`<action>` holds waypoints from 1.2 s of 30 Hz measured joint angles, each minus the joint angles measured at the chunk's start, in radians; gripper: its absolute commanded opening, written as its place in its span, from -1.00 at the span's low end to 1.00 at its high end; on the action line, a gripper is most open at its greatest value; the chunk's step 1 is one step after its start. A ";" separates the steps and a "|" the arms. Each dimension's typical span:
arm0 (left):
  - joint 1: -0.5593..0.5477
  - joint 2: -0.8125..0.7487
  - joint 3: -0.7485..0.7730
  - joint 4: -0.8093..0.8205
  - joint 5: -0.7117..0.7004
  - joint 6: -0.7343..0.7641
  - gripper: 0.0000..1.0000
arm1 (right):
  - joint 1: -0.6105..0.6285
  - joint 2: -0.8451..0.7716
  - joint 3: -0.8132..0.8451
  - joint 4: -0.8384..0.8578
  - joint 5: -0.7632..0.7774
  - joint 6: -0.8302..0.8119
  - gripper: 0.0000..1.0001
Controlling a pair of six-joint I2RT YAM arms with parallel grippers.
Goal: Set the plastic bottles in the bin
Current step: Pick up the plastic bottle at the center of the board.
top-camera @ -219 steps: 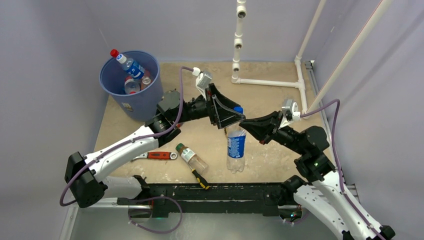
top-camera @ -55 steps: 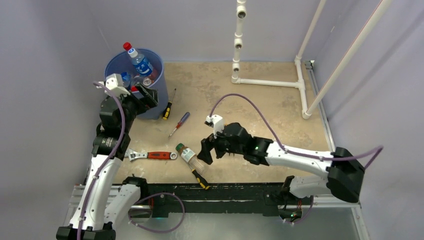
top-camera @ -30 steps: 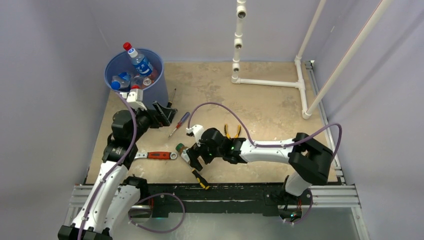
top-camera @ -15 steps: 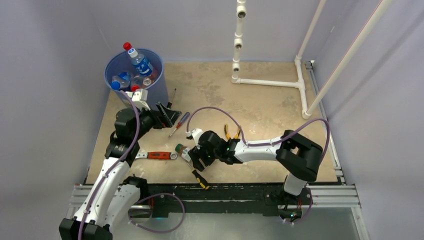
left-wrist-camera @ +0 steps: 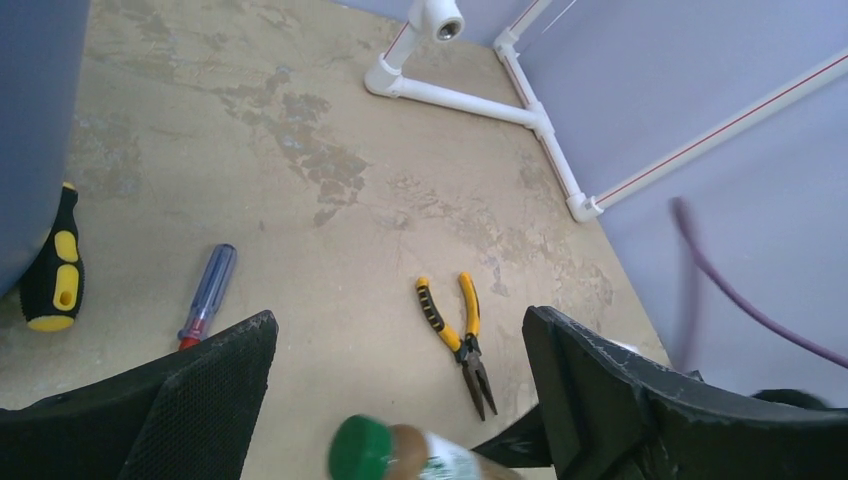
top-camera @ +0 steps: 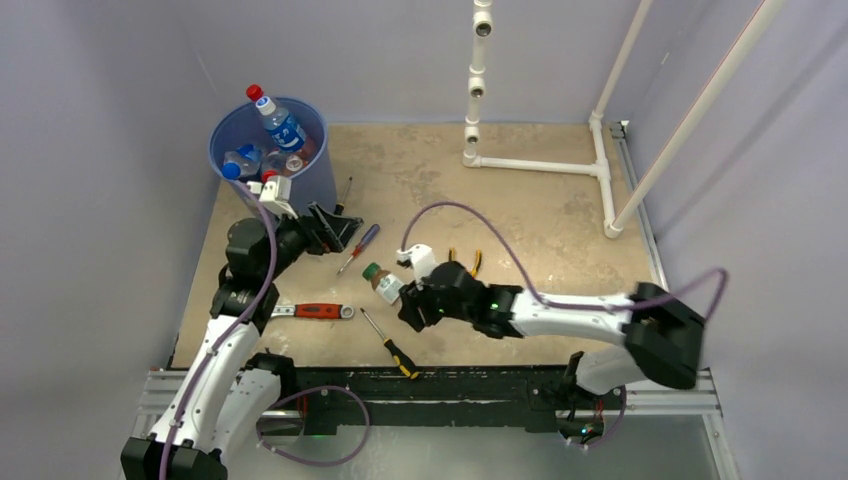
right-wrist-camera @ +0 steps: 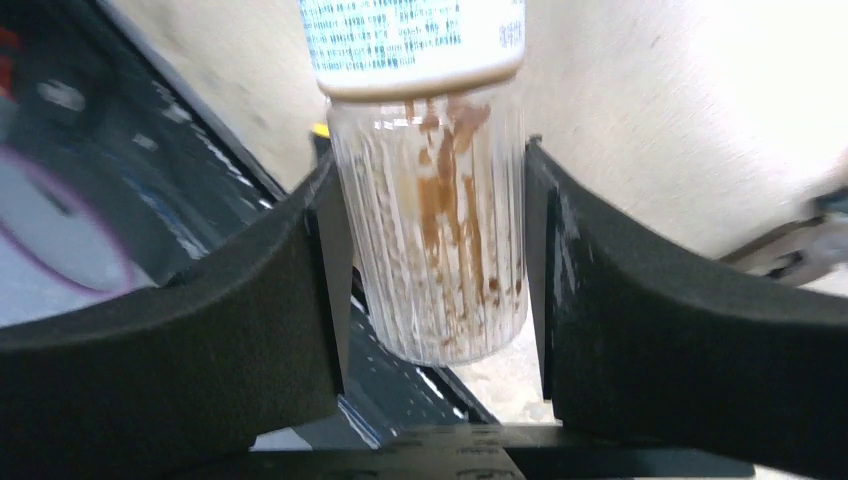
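The blue bin (top-camera: 312, 180) stands at the far left corner with several bottles in it; one with a red cap (top-camera: 275, 118) sticks up over the rim. Its wall fills the left edge of the left wrist view (left-wrist-camera: 30, 120). My right gripper (top-camera: 408, 303) is shut on a clear green-capped bottle (top-camera: 384, 284) with brown residue and holds it off the table; the right wrist view shows my gripper (right-wrist-camera: 430, 300) clamping the bottle's ribbed lower body (right-wrist-camera: 430, 220). My left gripper (top-camera: 335, 228) is open and empty beside the bin. In its wrist view (left-wrist-camera: 400, 325) the bottle's cap (left-wrist-camera: 360, 450) shows below.
On the table lie a red wrench (top-camera: 318, 311), a black-and-yellow screwdriver (top-camera: 390, 342) near the front rail, a blue-and-red screwdriver (top-camera: 358, 247), another screwdriver (top-camera: 340, 205) by the bin, and yellow pliers (top-camera: 462, 262). A white pipe frame (top-camera: 530, 165) stands at the back right.
My right gripper has closed on the green-capped bottle and lifted it off the table, up and to the right. The left arm has moved down beside the bin.
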 measured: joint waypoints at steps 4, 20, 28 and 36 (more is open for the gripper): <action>0.000 -0.010 0.000 0.041 0.000 -0.048 0.99 | 0.000 -0.310 -0.126 0.106 0.043 -0.001 -0.17; -0.059 0.271 -0.089 1.005 0.242 -0.627 0.84 | 0.000 -0.644 -0.409 0.603 0.121 0.015 -1.00; -0.246 0.225 -0.040 0.895 0.279 -0.530 0.82 | 0.000 -0.578 -0.396 0.715 0.097 0.019 -1.00; -0.340 0.195 0.021 0.734 0.244 -0.378 0.43 | 0.000 -0.558 -0.395 0.725 0.040 0.022 -1.00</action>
